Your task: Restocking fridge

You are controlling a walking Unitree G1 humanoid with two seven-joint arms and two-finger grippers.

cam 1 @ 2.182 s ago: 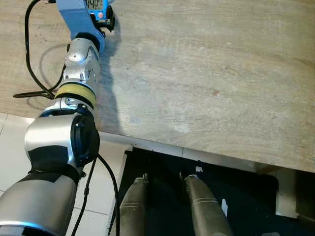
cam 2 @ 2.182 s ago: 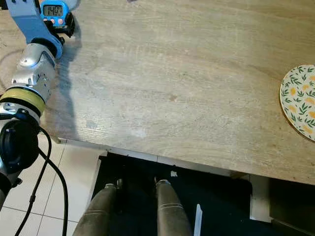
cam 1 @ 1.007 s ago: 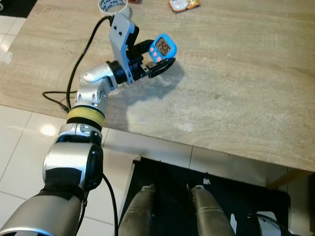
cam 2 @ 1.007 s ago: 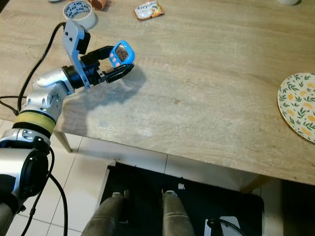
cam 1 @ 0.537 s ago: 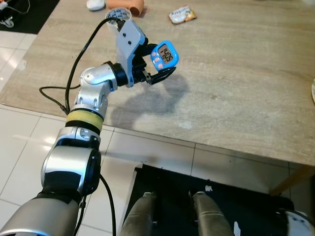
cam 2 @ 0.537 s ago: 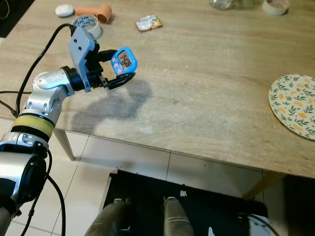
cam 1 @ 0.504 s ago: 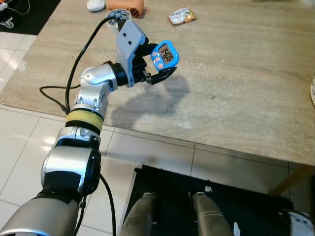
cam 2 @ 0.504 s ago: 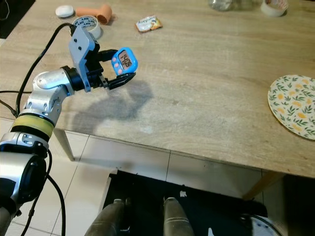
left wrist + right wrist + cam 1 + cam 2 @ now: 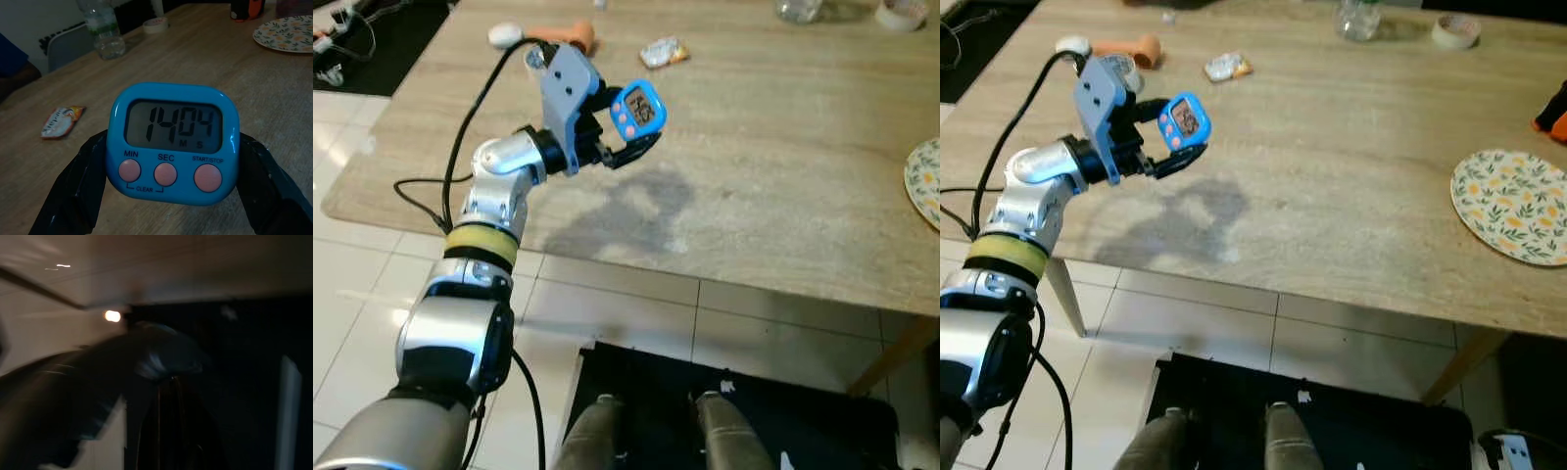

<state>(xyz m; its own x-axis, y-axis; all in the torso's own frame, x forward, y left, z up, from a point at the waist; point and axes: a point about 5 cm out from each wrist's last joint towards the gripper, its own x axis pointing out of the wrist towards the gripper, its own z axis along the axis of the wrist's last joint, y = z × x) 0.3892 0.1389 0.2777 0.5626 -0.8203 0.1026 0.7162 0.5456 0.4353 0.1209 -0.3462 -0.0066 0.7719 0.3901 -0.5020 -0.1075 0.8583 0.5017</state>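
Since the earlier frames the head camera has lifted and drawn back, bringing the table's far edge into view. Raised over the wooden table [image 9: 783, 147], the left gripper [image 9: 625, 127] pinches a blue digital timer [image 9: 173, 136] between its black fingers [image 9: 80, 188]; the display reads 14:04. Farther off lie a snack packet [image 9: 1227, 67], a floral plate [image 9: 1513, 204], a tape roll [image 9: 1454, 32] and a clear bottle [image 9: 105, 29]. Whether the right gripper is spread, I cannot tell.
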